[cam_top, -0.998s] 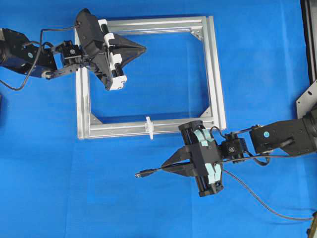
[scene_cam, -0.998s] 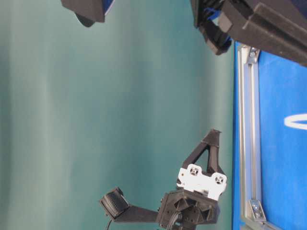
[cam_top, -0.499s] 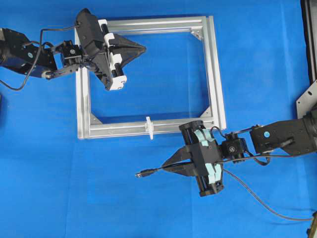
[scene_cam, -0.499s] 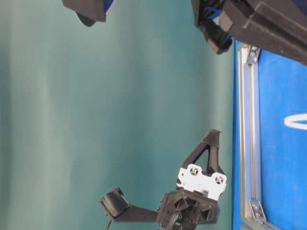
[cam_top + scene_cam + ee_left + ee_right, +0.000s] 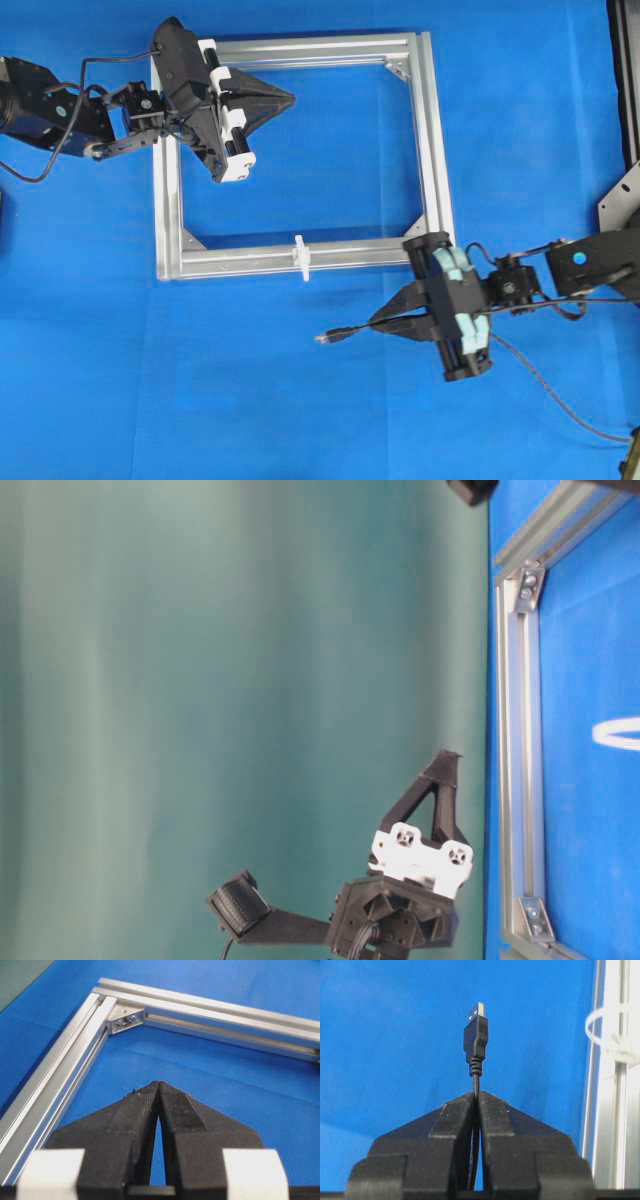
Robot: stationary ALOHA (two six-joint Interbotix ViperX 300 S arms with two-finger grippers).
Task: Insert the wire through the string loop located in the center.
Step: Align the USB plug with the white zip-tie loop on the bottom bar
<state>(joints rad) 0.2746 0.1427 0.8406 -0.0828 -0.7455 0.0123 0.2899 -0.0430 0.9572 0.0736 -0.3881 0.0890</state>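
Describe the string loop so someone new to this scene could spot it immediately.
Start at the square silver frame on the blue cloth. Follow its bottom bar, the one nearest the right hand, to about the middle. There stands the string loop: tiny, white and cross-like from overhead, unlike the silver triangular brackets in the frame's corners.

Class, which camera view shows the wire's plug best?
The right wrist view: the USB plug stands sharp and close above the right tool. The overhead view shows it tiny. The left wrist and table-level views miss it.
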